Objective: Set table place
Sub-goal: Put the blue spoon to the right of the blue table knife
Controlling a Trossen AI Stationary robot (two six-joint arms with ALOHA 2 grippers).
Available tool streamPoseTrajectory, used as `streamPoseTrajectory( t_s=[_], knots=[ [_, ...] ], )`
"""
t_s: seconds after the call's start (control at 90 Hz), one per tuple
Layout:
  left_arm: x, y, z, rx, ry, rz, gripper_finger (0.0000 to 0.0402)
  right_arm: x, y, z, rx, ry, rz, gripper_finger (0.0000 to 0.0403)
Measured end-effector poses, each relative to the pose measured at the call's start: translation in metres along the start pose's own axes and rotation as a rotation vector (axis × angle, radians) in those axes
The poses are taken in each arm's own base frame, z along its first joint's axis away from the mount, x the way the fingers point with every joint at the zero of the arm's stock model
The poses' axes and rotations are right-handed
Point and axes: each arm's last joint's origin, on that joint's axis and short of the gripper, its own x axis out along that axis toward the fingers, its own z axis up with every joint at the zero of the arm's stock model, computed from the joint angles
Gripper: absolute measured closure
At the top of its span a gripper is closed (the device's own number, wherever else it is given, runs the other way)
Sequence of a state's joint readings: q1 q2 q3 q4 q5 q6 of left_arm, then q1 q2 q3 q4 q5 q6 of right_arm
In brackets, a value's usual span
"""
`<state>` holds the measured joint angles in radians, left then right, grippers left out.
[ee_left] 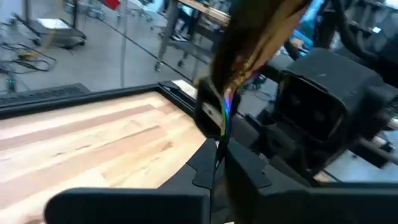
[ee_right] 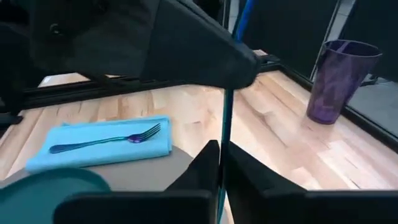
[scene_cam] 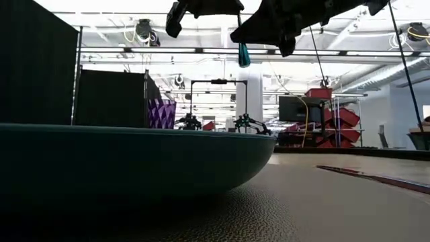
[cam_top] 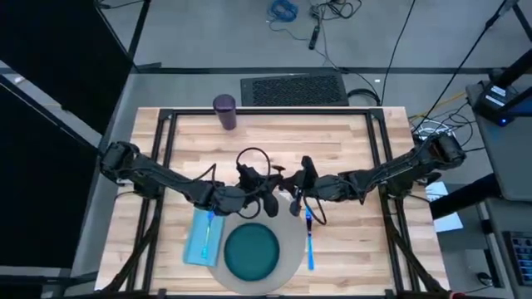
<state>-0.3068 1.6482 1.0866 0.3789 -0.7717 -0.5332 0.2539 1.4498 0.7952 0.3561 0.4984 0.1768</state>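
Handover looks to be the step in hand. Both pincers meet in the air at 12 o'clock from the plate (cam_top: 251, 252), with the spoon (ee_right: 224, 124) between them. The right pincer (ee_right: 221, 152) has its fingers drawn together on the thin green handle. The left pincer (ee_left: 217, 155) appears clamped on the same handle from the other side, its fingers nearly closed with the thin shaft between them.

The rest of the place is largely laid. The mat (cam_top: 291, 241) sits at the near edge of the surface (cam_top: 332, 133) with the plate on it. The napkin (cam_top: 202, 239) lies at 9 o'clock from the plate with the fork (ee_right: 106, 142) on top, and the knife (cam_top: 310, 241) lies at 3 o'clock. The cup (cam_top: 224, 112) stands well apart, toward 11 o'clock at the far edge.

The spoon is clear of the surface, and its long axis is close to upright. In the low view one teal end hangs down below the pincers. Which end carries the bowl I cannot tell.

For the next move, one pincer should let go only once the other grips firmly. The spoon then has to be tipped flat, its axis running 12 to 6 like the knife's, and laid just beside the knife. A loose hold on so thin a handle could let it swing or drop onto the plate.
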Motion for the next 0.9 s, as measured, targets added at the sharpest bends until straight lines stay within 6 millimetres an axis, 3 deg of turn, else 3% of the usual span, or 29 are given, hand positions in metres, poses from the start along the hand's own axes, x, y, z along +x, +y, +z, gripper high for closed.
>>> streamPoseTrajectory(
  t_s=[0.389, 0.633, 0.767, 0.9],
  knots=[
    [0.002, 0.002, -0.004, 0.019, 0.079, -0.06, 0.0249, 0.0, -0.002, -0.007, -0.019, 0.063, -0.021, 0.0402],
    [0.001, 0.009, -0.015, 0.109, 0.202, -0.047, 0.024, -0.012, -0.008, -0.001, -0.018, 0.082, -0.071, 0.0403],
    [-0.001, 0.012, -0.017, 0.124, 0.246, -0.024, 0.024, -0.029, -0.016, 0.006, 0.01, 0.128, -0.083, 0.0403],
    [-0.004, 0.014, -0.016, 0.145, 0.272, -0.011, 0.024, -0.053, -0.025, -0.002, 0.067, 0.285, -0.13, 0.0403]
  ],
)
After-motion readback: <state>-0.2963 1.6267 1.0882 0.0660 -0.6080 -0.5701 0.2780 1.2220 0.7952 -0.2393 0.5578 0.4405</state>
